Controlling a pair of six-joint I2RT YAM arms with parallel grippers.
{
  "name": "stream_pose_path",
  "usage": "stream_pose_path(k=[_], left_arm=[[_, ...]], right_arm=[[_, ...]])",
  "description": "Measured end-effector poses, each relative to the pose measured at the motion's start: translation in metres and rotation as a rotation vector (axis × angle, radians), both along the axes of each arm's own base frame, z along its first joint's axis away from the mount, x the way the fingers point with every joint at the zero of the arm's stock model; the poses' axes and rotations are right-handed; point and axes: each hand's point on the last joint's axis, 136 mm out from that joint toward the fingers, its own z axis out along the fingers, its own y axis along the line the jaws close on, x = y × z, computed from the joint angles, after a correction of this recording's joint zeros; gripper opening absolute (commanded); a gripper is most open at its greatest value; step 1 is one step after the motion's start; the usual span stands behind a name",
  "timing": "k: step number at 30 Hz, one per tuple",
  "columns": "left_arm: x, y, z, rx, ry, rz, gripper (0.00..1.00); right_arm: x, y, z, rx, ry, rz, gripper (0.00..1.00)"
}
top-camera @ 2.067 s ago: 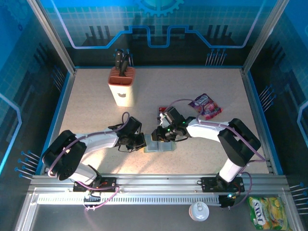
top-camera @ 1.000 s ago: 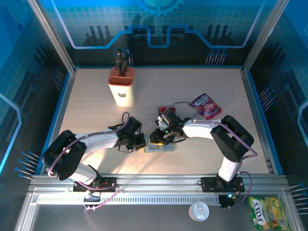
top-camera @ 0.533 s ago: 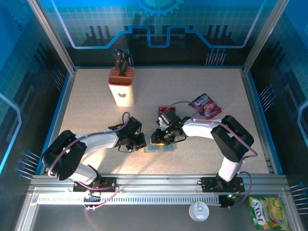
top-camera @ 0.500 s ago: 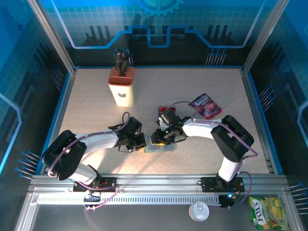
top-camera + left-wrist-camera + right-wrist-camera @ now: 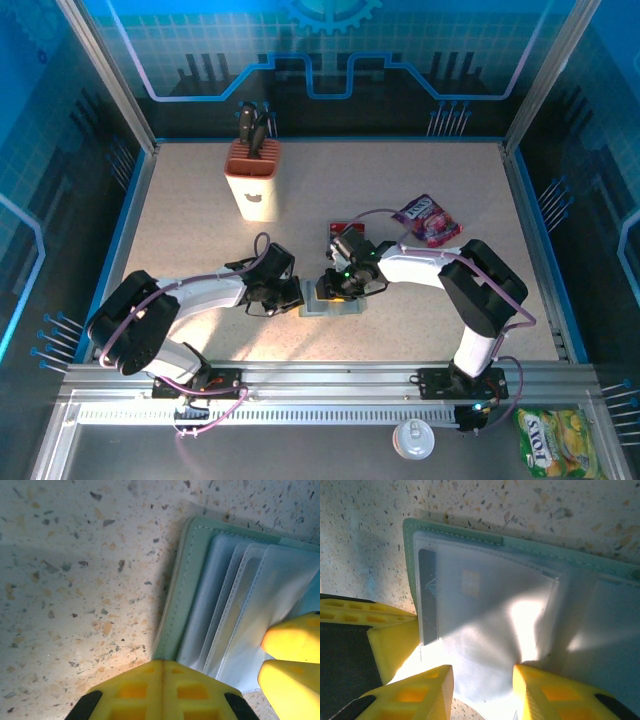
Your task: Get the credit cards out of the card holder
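Card holder: the card holder [image 5: 331,306] lies open and flat on the table [image 5: 200,240], near the front middle, right between your two grippers. It has a stitched green border, with clear sleeves stacked inside it.
Credit cards: through the top sleeve in the right wrist view you see one card [image 5: 470,595], with a dark stripe along one end and a small square chip. It sits fully inside the pocket. Glare washes out its colours, and you cannot tell how many cards lie under it.
Left gripper: your left gripper [image 5: 162,680] has its fingers pressed together with, most likely, the holder's thin edge between them. The tip is down at the holder's left edge, on or just at the green border.
Right gripper: your right gripper [image 5: 482,685] has its jaws partly spread, and its fingertips are down on the clear sleeves of the holder. The sleeve plastic runs under the gap, and you see nothing pinched between the fingers.
Grippers together: the two grippers stand just beside each other over the same holder, with the left gripper's yellow finger close against the sleeve's end.
Knife block: the knife block [image 5: 252,185] stands upright, well behind the left arm.
Snack packet: the purple snack packet [image 5: 428,220] lies flat behind the right arm, apart from the holder.
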Motion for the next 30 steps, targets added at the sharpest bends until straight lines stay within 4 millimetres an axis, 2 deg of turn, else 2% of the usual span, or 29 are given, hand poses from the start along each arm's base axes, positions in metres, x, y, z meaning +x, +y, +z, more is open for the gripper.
stream_pose_path(k=[13, 23, 30], left_arm=[[-0.002, 0.004, 0.008, 0.009, -0.009, 0.008, 0.12], [0.012, -0.009, 0.034, -0.061, -0.052, 0.028, 0.21], [0.016, -0.017, 0.038, -0.101, -0.056, 0.033, 0.23]], right_arm=[[0.001, 0.000, -0.001, 0.045, 0.008, -0.003, 0.37], [0.000, -0.003, -0.001, 0.117, 0.012, -0.005, 0.36], [0.000, -0.005, 0.000, 0.160, 0.022, -0.013, 0.35]])
